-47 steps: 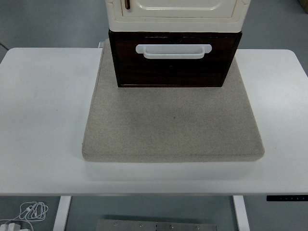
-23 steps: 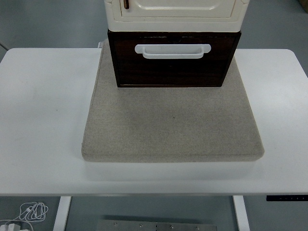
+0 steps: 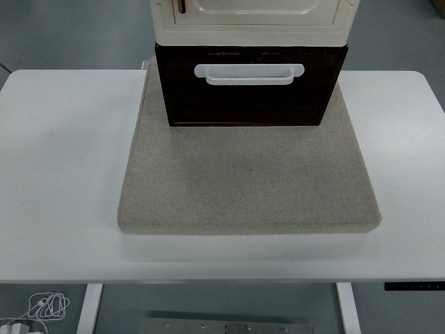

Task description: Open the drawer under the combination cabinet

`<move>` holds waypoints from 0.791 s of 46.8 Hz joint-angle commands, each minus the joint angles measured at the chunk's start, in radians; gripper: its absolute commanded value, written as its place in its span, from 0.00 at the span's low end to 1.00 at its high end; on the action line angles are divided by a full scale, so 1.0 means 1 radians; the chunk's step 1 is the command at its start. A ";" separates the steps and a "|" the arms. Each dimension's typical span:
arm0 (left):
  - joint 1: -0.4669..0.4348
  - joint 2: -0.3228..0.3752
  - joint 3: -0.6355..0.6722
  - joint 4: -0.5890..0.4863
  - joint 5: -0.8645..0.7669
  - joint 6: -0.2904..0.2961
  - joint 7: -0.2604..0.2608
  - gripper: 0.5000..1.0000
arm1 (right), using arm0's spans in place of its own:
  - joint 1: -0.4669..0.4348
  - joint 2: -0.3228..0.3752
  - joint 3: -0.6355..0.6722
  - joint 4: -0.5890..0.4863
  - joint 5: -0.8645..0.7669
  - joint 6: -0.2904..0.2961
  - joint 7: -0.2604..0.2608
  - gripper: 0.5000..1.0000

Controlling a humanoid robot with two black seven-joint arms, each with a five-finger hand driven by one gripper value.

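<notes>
Neither robot hand is showing in the head view, so I cannot tell whether their fingers are spread, pressed together or pinching anything; nothing is touching the drawer.

Starting at the left, the table [image 3: 62, 174] is lying bare and white, which is leaving free room for an arm to come in from that side. Below its near edge, at the far left, a coiled cable [image 3: 47, 304] is resting on the floor, well away from the work.

In the middle, a grey mat [image 3: 250, 188] is covering much of the table, probably to keep the cabinet from sliding when the drawer is pulled. At the mat's far edge the cabinet [image 3: 254, 21] is standing, cream-coloured and cut off by the picture's top. Directly under it the dark brown drawer [image 3: 250, 97] is sitting, its front facing the near side. It is looking closed, or nearly so, though the angle is making that hard to judge. A white handle [image 3: 250, 74] is running across the drawer's upper front, set wide and horizontal so fingers can hook behind it and pull toward the near edge; the open stretch of mat in front is giving the drawer space to slide out.

At the right, the table is again lying bare, and a small control panel [image 3: 415, 286] is sitting on its near edge.
</notes>
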 commanded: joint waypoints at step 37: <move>-0.164 0.026 0.413 -0.199 -0.045 -0.009 0.413 1.00 | 0.000 0.000 0.000 0.000 0.000 0.000 -0.001 0.85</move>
